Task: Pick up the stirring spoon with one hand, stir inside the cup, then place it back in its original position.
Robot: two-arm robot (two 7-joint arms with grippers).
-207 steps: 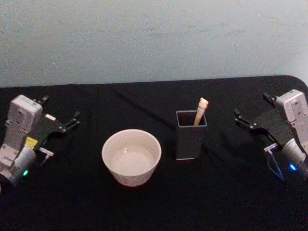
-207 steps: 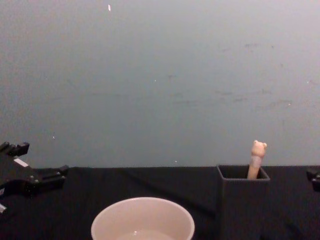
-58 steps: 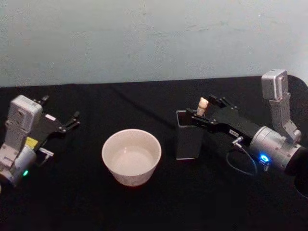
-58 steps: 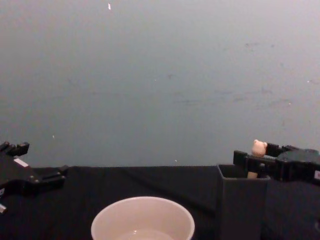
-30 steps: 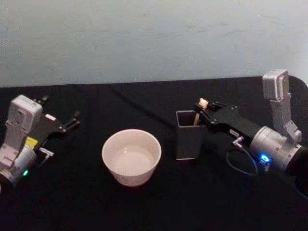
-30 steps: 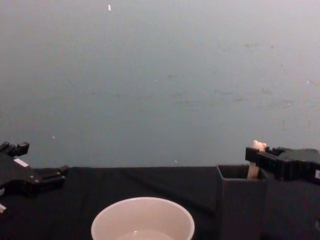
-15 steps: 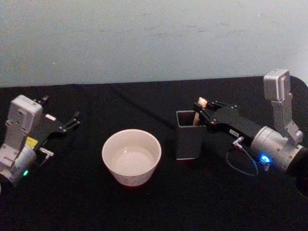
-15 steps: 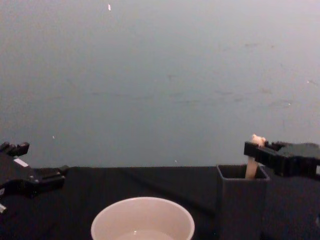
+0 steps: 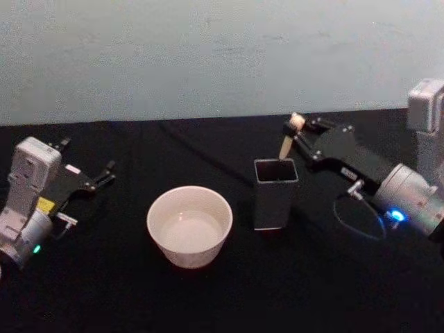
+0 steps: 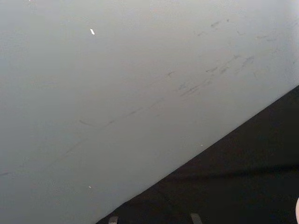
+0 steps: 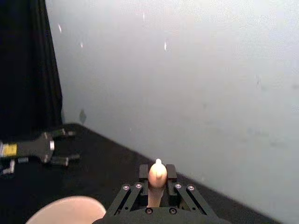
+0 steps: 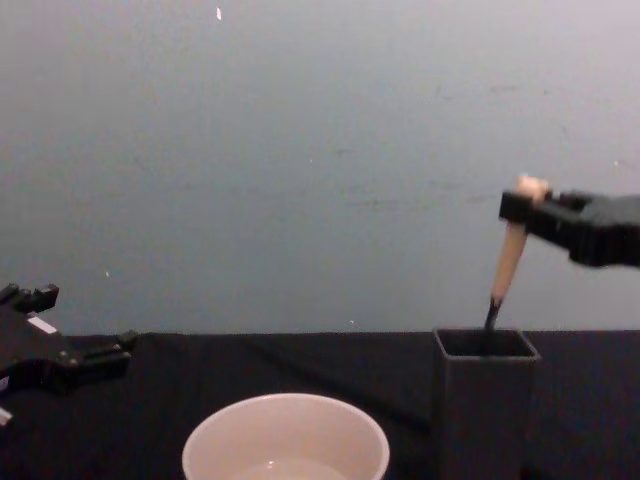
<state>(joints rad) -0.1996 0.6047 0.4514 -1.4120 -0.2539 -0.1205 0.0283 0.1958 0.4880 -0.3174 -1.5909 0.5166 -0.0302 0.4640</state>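
The right gripper (image 9: 297, 125), above the holder (image 9: 275, 201), pinches the spoon (image 9: 286, 144) at its knob, bowl end inside the holder. Lift straight up until clear. The left gripper (image 9: 104, 173), fingers spread, sits far left of the holder.

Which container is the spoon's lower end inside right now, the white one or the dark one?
The dark square holder, not the wide white cup. The spoon hangs tilted from the right pincer, its thin neck dipping below the holder's rim.
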